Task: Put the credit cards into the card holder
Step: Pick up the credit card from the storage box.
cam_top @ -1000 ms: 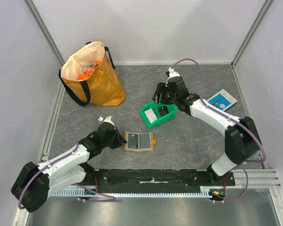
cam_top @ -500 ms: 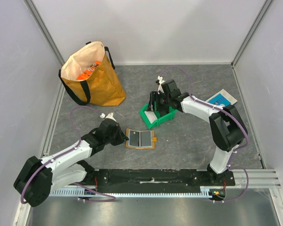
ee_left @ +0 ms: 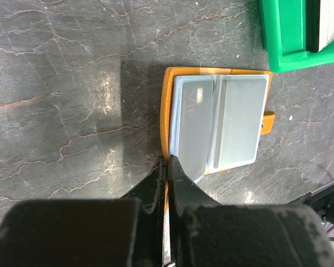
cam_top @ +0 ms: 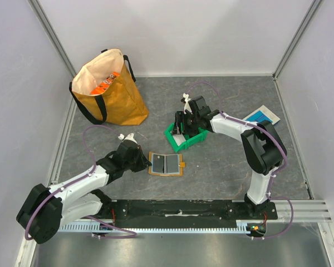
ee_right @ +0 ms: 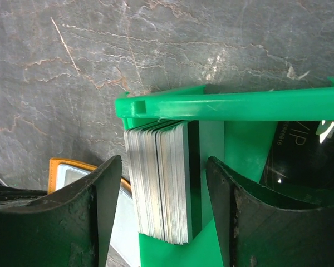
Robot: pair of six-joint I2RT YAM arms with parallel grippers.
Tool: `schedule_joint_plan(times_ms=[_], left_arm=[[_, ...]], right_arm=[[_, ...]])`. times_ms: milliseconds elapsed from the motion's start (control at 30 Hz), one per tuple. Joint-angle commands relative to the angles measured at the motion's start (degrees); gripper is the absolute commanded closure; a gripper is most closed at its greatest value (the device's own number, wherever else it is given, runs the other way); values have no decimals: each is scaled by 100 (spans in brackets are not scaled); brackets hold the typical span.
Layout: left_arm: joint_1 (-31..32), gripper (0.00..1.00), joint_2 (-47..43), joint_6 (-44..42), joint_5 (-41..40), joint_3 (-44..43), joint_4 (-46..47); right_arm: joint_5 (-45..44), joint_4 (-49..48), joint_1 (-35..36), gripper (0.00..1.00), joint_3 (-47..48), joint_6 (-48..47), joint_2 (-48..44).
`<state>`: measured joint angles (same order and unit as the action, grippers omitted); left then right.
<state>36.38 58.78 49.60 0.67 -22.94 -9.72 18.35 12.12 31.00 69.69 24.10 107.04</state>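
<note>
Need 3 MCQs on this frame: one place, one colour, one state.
1. The stack of cards sits: A in the green bin; B in a drawer; C on a shelf.
2. The wallet rim is: A blue; B orange; C green.
3. The right gripper is: A shut on a card; B open astride the stack; C out of view.
1 A, green walls surround it; 2 B, orange frames the grey pockets; 3 B, jaws stand apart either side of the stack.
</note>
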Motion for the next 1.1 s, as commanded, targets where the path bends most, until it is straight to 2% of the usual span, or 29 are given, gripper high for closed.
schedule_joint_plan(times_ms=[0, 200, 867, 1000, 1067], left_arm=[[-26, 98, 54, -223, 21, -193, 198], [-35, 98, 63, -223, 21, -185, 207], [-34, 98, 142, -241, 56, -185, 251], [-26, 98, 177, -241, 74, -176, 268], [-26, 98, 186, -241, 83, -193, 277]], right_arm=[[309, -26, -7, 32, 291, -124, -69], [599, 1, -51, 42, 299, -98, -131], [661, 36, -173, 57, 229, -54, -281], [687, 27, -191, 62, 247, -45, -272], [731, 27, -209, 67, 255, -37, -254]])
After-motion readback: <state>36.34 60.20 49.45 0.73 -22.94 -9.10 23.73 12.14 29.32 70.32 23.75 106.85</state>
